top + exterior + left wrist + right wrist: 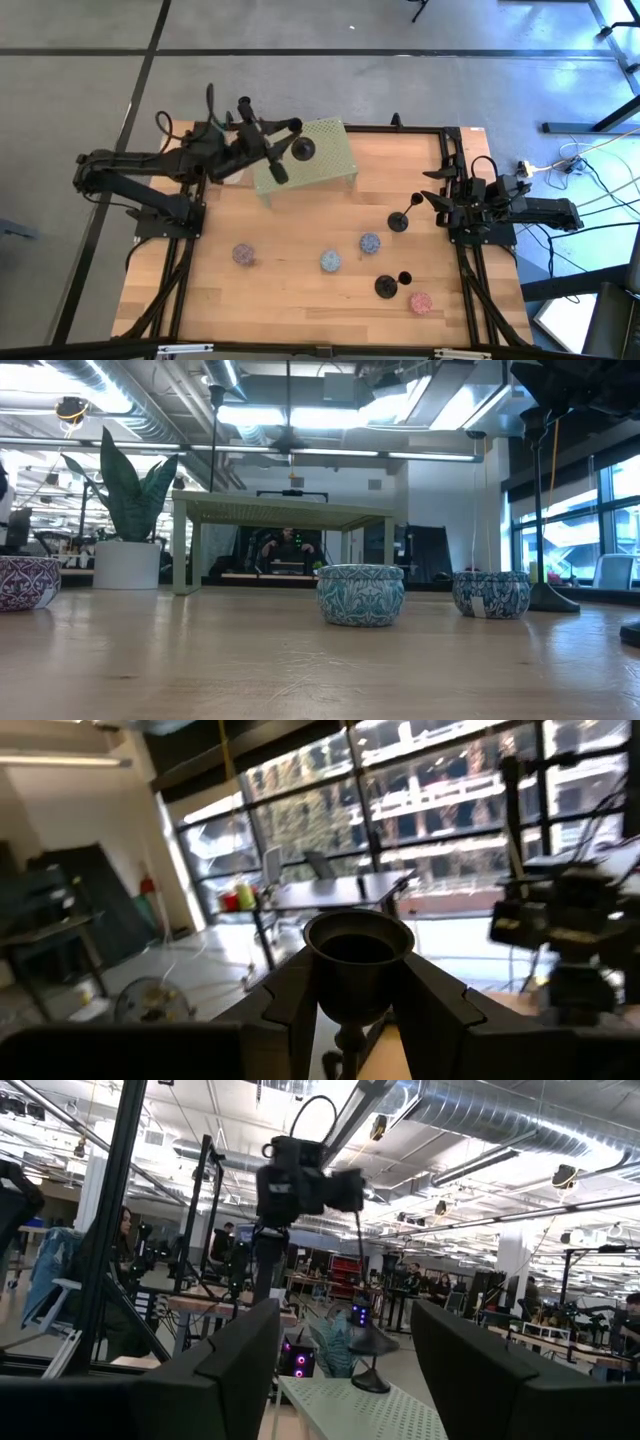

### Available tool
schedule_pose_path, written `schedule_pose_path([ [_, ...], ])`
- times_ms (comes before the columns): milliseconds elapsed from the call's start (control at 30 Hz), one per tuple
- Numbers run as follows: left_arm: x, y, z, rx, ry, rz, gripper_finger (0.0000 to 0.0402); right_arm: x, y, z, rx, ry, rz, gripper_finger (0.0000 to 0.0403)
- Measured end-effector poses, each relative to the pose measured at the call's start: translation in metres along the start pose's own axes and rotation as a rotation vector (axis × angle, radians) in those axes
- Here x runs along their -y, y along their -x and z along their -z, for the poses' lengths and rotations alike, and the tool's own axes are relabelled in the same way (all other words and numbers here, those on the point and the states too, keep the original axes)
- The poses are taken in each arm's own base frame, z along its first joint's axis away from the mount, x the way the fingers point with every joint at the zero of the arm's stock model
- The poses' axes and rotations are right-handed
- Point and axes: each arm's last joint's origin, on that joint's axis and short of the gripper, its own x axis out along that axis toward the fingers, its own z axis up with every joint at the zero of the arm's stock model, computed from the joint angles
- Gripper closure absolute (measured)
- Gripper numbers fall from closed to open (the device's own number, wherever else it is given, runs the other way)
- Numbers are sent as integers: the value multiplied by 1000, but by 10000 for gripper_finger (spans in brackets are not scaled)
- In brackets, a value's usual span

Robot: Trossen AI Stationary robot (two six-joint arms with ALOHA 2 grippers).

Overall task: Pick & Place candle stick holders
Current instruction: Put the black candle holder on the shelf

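Observation:
My left gripper (pixel 285 150) reaches level over the green perforated stand (pixel 325 160) and is shut on one black candle stick holder (pixel 303 150), whose cup (pixel 358 945) shows between the fingers in the left wrist view. From the right wrist view this holder (pixel 368 1350) is upright over the stand's top. Two more holders stand on their round bases on the table, one (pixel 398 222) near my right gripper and one (pixel 386 286) near the front. A fourth stands on the stand, below the held one's base. My right gripper (pixel 432 198) is open and empty at the table's right edge. My left gripper pinches the holder just below and beside its cup top (pixel 352 1010) between its two fingers (pixel 290 1010). The fingers come level from the table's left, across the stem. The holder is upright, its base (pixel 372 1378) in the air above the stand's top.
Several round candle tins sit on the table: a purple one (pixel 243 254), two blue ones (pixel 330 261) (pixel 370 242) and a red one (pixel 420 302). The stand is at the far middle on short legs. People show in the room beyond.

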Motion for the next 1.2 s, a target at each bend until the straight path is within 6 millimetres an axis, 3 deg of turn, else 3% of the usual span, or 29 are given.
schedule_pose_path([
  [400,-30,-17,15,-54,59,-18,295,0,0,0,0,-10,0,171],
  [833,-34,-17,20,-98,64,-28,295,0,0,1,-9,-35,-3,171],
  [967,-41,-4,7,-35,74,-43,295,0,0,2,-19,-61,-5,171],
  [1200,-58,39,-9,-46,113,-22,295,-1,0,2,-24,-78,-6,171],
])
